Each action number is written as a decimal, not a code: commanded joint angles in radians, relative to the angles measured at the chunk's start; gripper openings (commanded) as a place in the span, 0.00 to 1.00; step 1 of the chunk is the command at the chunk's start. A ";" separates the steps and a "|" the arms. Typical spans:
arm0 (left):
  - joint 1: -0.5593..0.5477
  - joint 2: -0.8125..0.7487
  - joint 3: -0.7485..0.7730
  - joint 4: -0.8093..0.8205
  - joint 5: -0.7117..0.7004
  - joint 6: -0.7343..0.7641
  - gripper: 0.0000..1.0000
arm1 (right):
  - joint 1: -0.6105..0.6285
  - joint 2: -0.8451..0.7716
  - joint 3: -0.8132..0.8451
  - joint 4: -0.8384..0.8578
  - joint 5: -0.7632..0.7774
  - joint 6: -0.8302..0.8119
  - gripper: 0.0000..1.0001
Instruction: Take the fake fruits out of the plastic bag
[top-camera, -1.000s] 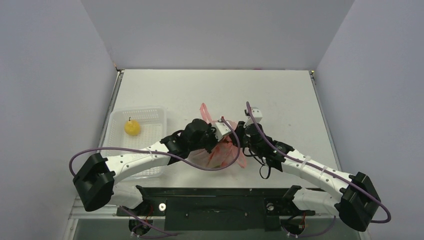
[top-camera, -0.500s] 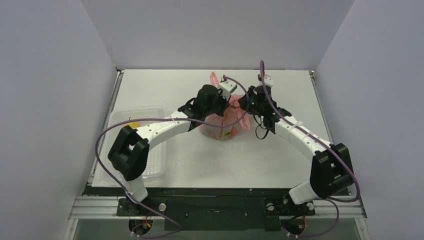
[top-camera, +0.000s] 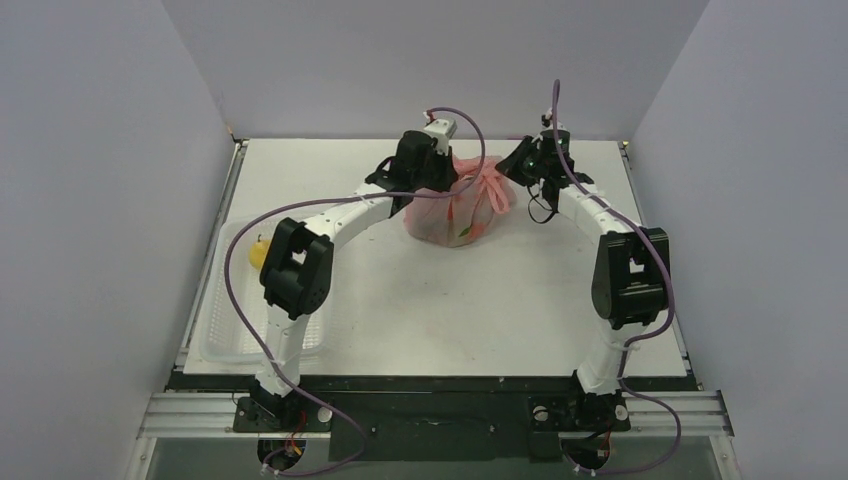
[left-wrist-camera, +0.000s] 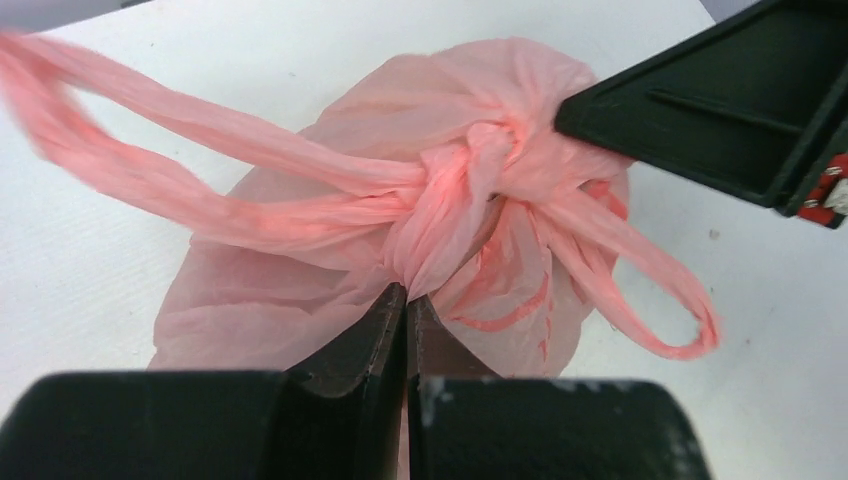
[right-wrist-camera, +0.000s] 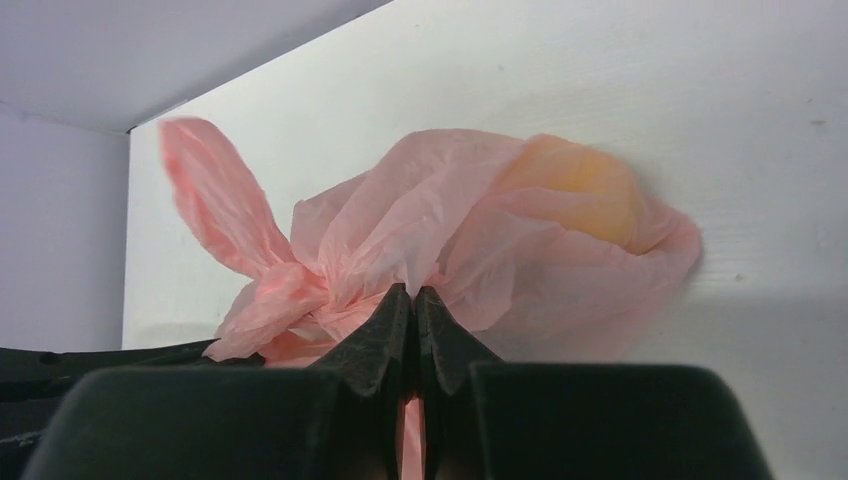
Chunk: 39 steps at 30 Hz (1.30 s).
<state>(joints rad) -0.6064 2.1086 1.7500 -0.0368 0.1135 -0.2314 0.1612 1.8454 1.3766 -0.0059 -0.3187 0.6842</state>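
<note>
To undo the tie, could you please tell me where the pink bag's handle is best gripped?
Pinch the loose loop handle near its end, coming from the robot's right: it hangs clear of the knot and of the bulging plastic bag.

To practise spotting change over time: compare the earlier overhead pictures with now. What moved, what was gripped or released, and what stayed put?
Both arms stretched forward, moving the plastic bag from the near middle of the table to its far edge. The left gripper and right gripper pinch its film beside the knot. The bag stays tied; the yellow fruit stays in the clear tray.
</note>
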 joint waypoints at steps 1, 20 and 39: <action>0.075 0.035 0.081 -0.062 -0.001 -0.145 0.00 | -0.055 0.036 0.131 -0.068 0.094 -0.089 0.00; 0.111 -0.115 -0.013 -0.011 0.135 -0.168 0.30 | -0.070 0.022 0.092 -0.019 0.021 -0.064 0.00; -0.036 0.168 0.639 -0.497 -0.099 0.067 0.75 | 0.022 -0.075 0.069 -0.059 -0.013 -0.179 0.08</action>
<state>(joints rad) -0.5919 2.1948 2.3051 -0.4133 0.1200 -0.2386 0.1619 1.8694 1.4399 -0.0921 -0.3298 0.5381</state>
